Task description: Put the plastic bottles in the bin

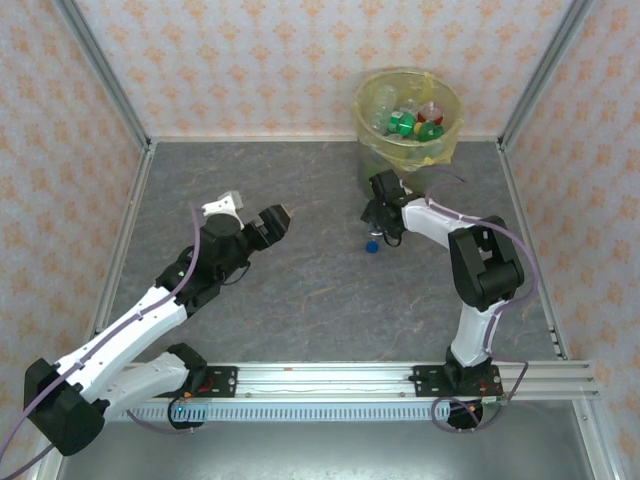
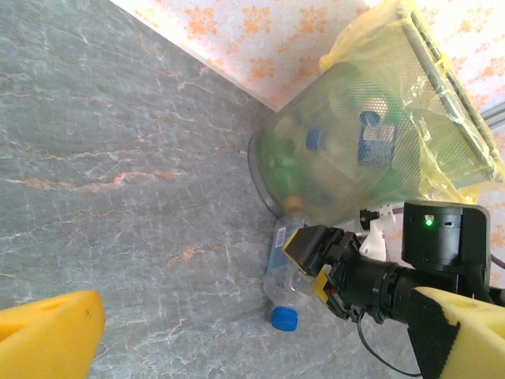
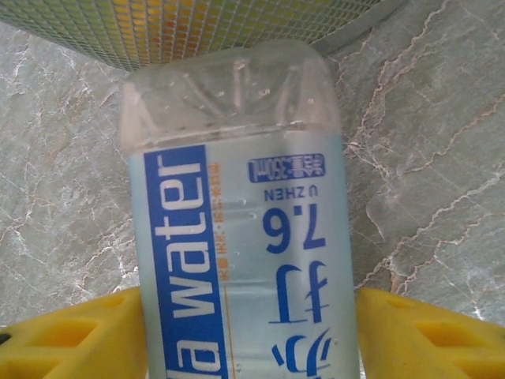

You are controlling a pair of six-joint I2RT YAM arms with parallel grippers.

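grey tabletop (image 1: 300, 300) bears a water bottle (image 3: 245, 237) by the bin (image 1: 375, 158), gripped between right jaws; left jaws gape.

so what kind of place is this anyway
Most likely a robot test cell, not a real room: two white-and-black robot arms bolted to an aluminium rail, patterned wallpaper panels held in metal frame posts, enclosing a grey marble-look tabletop with a round yellow-lined waste bin.

Peach floral-patterned walls (image 1: 250, 60) enclose a grey marbled tabletop (image 1: 300, 300), with aluminium posts (image 1: 103, 70) at the corners.
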